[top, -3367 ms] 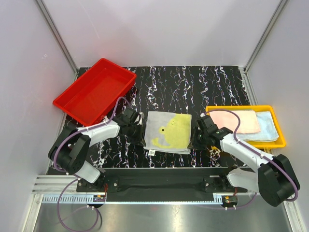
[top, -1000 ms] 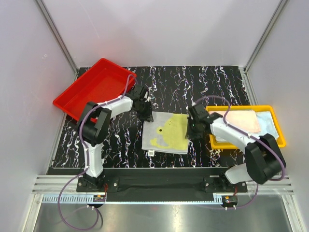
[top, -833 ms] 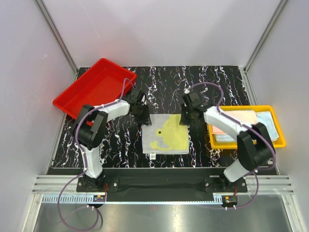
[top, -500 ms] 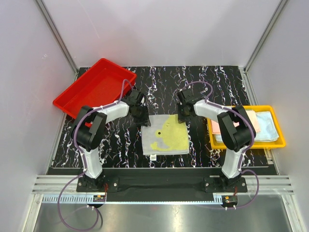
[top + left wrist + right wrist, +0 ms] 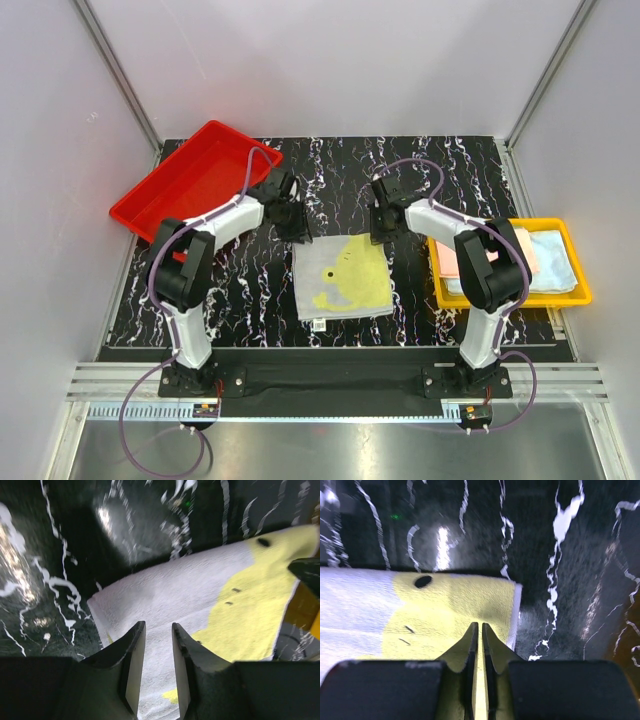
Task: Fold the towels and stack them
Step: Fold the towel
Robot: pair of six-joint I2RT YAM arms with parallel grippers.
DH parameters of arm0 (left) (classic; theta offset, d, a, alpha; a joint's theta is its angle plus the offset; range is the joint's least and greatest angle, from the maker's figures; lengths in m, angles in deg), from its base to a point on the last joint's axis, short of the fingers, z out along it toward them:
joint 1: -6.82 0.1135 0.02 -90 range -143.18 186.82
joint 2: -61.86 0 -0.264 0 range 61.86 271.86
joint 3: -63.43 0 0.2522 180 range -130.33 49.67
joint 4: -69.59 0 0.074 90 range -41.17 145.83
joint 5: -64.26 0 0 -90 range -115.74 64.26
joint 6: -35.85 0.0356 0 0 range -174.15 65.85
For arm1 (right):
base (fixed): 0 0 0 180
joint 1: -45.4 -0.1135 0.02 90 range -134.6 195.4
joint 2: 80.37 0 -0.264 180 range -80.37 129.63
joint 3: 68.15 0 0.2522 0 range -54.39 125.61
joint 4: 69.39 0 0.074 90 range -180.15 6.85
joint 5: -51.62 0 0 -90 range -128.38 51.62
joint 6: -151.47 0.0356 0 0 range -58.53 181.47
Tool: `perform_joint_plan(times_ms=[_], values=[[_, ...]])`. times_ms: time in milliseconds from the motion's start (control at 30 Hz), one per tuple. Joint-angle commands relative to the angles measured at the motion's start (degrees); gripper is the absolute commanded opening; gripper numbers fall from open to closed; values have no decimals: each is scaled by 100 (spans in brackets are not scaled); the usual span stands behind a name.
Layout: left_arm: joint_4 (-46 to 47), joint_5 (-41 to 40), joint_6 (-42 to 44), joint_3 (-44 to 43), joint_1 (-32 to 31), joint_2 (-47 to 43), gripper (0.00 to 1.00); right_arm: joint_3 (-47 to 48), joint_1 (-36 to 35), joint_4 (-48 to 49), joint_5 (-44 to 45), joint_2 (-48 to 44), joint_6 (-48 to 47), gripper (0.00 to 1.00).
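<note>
Towel [image 5: 343, 277] — left gripper [image 5: 156, 630] apart over far-left corner, right gripper [image 5: 480, 628] pinching far-right edge.

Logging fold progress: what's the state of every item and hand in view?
yellow-patterned towel: lying flat
pink towel: folded, in yellow tray
blue towel: folded, beside pink towel
red tray: empty
yellow tray: holds both folded towels
left hand: open, over towel's far left corner
right hand: shut, at far right corner
</note>
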Motion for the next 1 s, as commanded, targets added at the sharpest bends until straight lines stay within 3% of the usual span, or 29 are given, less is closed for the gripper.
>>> perform_joint_plan(times_ms=[0, 467, 967], values=[[-161, 0, 281, -442, 91, -131, 33, 465, 82, -102, -34, -184, -186, 13], [-117, -299, 422, -355, 381, 440, 32, 580, 469, 152, -227, 572, -327, 12], [-688, -879, 992, -1162, 460, 801, 31, 693, 574, -84, 2, 669, -468, 10]])
